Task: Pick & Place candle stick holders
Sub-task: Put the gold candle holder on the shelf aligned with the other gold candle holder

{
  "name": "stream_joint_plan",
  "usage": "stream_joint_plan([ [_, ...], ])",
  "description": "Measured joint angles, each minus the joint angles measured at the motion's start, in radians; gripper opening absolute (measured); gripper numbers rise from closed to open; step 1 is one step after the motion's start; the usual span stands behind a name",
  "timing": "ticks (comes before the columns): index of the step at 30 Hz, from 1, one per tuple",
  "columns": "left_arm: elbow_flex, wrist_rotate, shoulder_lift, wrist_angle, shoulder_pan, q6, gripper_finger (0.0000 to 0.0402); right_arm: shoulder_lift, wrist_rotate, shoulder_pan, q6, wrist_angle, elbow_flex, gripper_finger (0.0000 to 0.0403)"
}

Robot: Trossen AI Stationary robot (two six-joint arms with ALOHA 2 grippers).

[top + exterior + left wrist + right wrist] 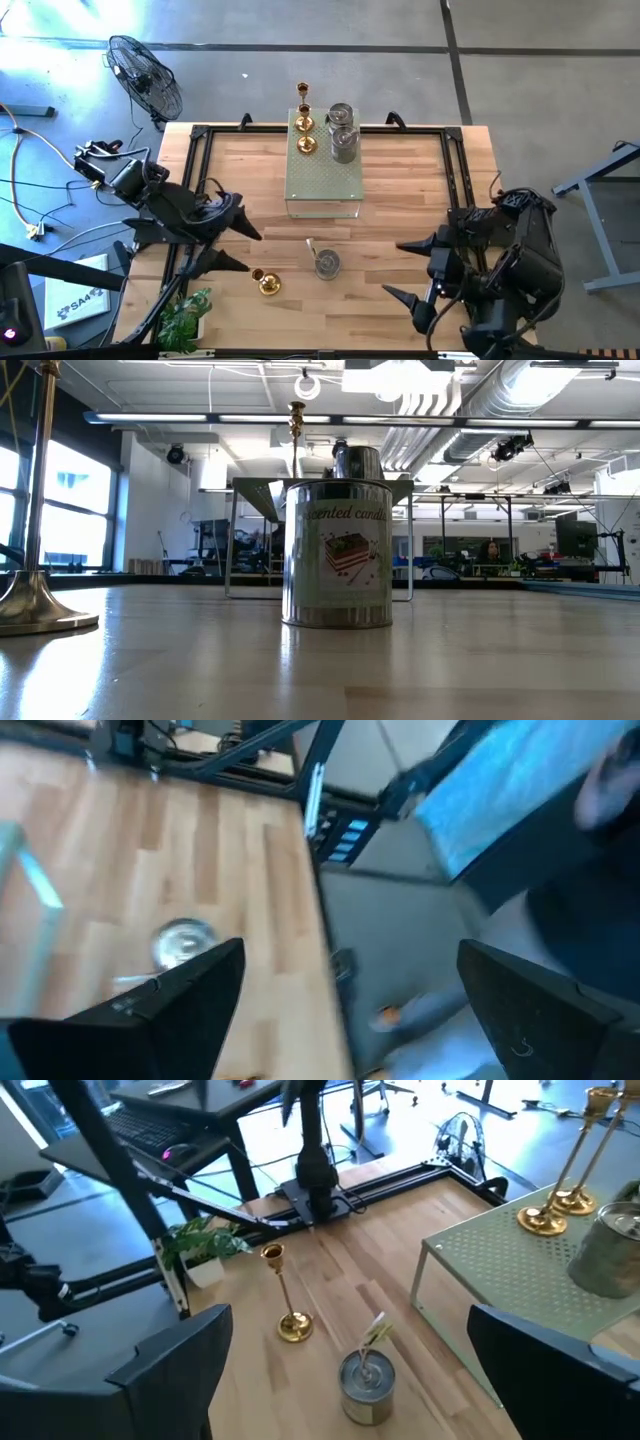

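Observation:
One gold holder (267, 282) stands on its round base on the table near the front, left of centre; it also shows in the right wrist view (290, 1320). A silver tin (327, 264) stands beside it and fills the middle of the low view (337, 555). Two gold holders (304, 133) and two silver tins (342, 130) stand on the far end of the pale green perforated box (323, 185). My left gripper (240, 246) is open and empty, left of the gold holder. My right gripper (408, 270) is open and empty, right of the tin.
A small green plant (185, 315) stands at the table's front left corner. Black frame rails (200, 150) run along the table's left, far and right edges. A fan (145, 75) stands on the floor beyond the far left corner.

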State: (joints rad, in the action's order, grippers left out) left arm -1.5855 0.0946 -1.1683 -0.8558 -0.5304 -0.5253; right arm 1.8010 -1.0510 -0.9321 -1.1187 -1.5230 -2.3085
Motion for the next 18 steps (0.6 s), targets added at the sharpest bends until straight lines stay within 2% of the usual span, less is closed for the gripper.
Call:
stream_joint_plan([
  [2, 0.0, -0.003, -0.003, 0.031, 0.0, -0.047, 0.0359, 0.0, 0.0, 0.014, 0.0, 0.002, 0.0, 0.0398],
  [14, 0.001, -0.012, -0.021, 0.101, 0.0, -0.08, 0.0359, 0.002, 0.01, 0.109, -0.009, 0.033, 0.0, 0.0397],
  [18, 0.001, -0.085, -0.022, 0.087, 0.0, -0.1, 0.0359, 0.002, 0.008, 0.141, -0.008, 0.034, 0.0, 0.0399],
])
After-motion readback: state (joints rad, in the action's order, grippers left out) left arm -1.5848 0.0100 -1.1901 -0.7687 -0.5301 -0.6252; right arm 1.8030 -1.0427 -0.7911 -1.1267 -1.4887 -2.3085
